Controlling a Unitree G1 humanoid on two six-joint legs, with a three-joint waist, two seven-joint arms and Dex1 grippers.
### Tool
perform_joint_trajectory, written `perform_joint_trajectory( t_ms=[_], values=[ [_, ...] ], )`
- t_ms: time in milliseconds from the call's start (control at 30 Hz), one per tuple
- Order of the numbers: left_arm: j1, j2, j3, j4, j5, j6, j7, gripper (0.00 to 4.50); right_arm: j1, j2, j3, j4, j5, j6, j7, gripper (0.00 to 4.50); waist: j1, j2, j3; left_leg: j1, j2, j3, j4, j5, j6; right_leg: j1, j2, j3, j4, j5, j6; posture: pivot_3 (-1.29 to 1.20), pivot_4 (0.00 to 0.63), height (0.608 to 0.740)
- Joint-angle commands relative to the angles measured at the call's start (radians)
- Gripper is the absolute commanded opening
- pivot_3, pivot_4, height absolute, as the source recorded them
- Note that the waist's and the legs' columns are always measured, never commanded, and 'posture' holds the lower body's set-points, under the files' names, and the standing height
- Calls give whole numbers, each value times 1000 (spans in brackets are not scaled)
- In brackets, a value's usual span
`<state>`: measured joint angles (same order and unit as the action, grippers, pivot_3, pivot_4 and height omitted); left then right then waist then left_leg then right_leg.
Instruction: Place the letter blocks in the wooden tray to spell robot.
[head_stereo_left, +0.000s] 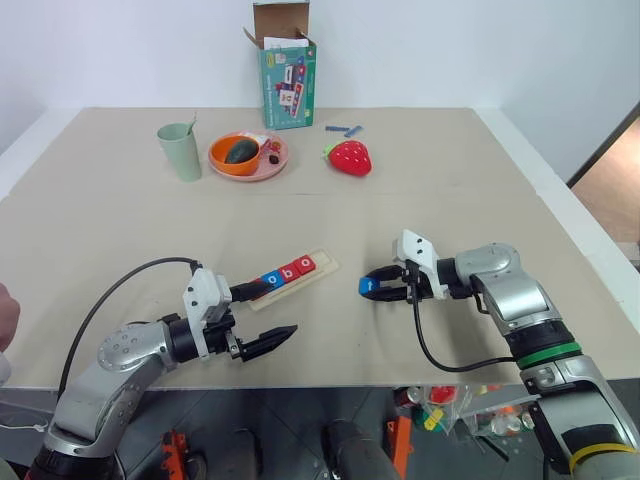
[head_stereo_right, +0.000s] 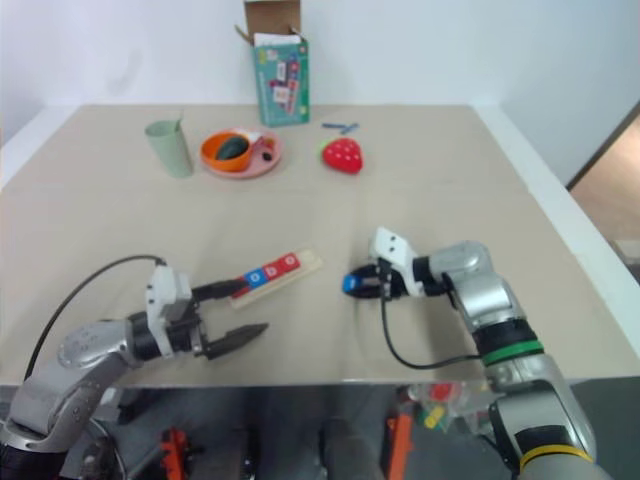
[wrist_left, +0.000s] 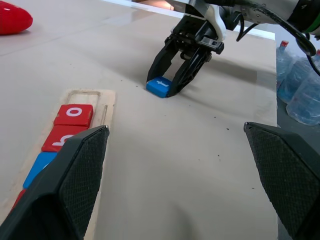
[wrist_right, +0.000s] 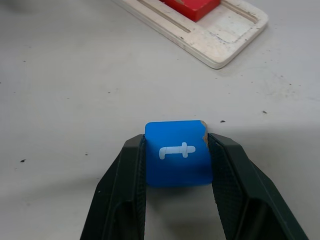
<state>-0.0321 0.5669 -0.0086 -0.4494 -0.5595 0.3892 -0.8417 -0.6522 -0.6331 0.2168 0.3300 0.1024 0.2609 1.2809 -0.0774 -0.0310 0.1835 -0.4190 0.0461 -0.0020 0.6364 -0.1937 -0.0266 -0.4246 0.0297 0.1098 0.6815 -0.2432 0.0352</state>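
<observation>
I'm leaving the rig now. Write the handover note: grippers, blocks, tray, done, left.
Left gripper: open, holding nothing, near the table's front edge by the tray.
Right gripper: fingers on both sides of the blue t block, which sits on the table to the right of the tray. Whether it is lifted is unclear.
Done: blocks are in the tray; a blue one, then a red b, then a red o can be read. The left end of the tray is hidden behind the left gripper.
Left: the slot at the tray's right end is empty; the t goes there. Check the r at the hidden end.
</observation>
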Motion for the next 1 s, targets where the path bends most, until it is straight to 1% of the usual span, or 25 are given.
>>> perform_joint_trajectory(
  t_ms=[33,100,133,167,200,267,367,500,667,1000],
  values=[
    [-2,3,15,-38,9,-30,2,4500,5,-19,-37,-32,19,4,-13,2873,0,0,0,0,0,0,0,0,0,0,0,0,0,0,0,0,150,740],
    [0,5,12,-37,18,-34,1,4500,2,-28,-49,-42,27,-1,-13,3612,0,0,0,0,0,0,0,0,0,0,0,0,0,0,0,0,150,740],
    [0,6,11,-37,20,-35,0,4500,-2,-31,-58,-54,39,12,-11,3900,0,0,0,0,0,0,0,0,0,0,0,0,0,0,0,0,150,740],
    [1,7,10,-37,22,-37,0,4500,-6,-34,-65,-68,52,27,-9,4355,0,0,0,0,0,0,0,0,0,0,0,0,0,0,0,0,150,740],
    [2,9,10,-37,23,-38,-2,4500,-12,-38,-71,-83,63,41,-4,4443,0,0,0,0,0,0,0,0,0,0,0,0,0,0,0,0,150,740],
    [2,14,8,-35,28,-41,-7,4500,-34,-44,-75,-111,91,54,27,4443,-1,0,0,0,0,0,0,0,0,0,0,0,0,0,0,0,150,740],
    [0,15,5,-31,38,-46,-11,4500,-86,3,-59,-93,105,22,33,4443,-4,0,0,0,0,0,0,0,0,0,1,0,0,0,0,0,150,740],
    [-2,12,2,-31,42,-49,-10,4500,-136,72,5,-40,83,-39,62,4443,-4,0,0,1,1,0,0,0,0,0,2,0,0,1,-1,0,150,740],
    [20,15,13,-46,45,-52,1,4500,-202,150,64,127,21,-176,85,4443,-2,0,0,0,0,0,0,0,0,0,0,0,0,0,0,0,150,740],
    [45,10,17,-64,48,-52,15,4500,-301,210,81,366,-50,-334,81,4443,-1,0,0,0,0,0,0,0,0,0,0,0,0,0,0,0,150,740]
  ],
)
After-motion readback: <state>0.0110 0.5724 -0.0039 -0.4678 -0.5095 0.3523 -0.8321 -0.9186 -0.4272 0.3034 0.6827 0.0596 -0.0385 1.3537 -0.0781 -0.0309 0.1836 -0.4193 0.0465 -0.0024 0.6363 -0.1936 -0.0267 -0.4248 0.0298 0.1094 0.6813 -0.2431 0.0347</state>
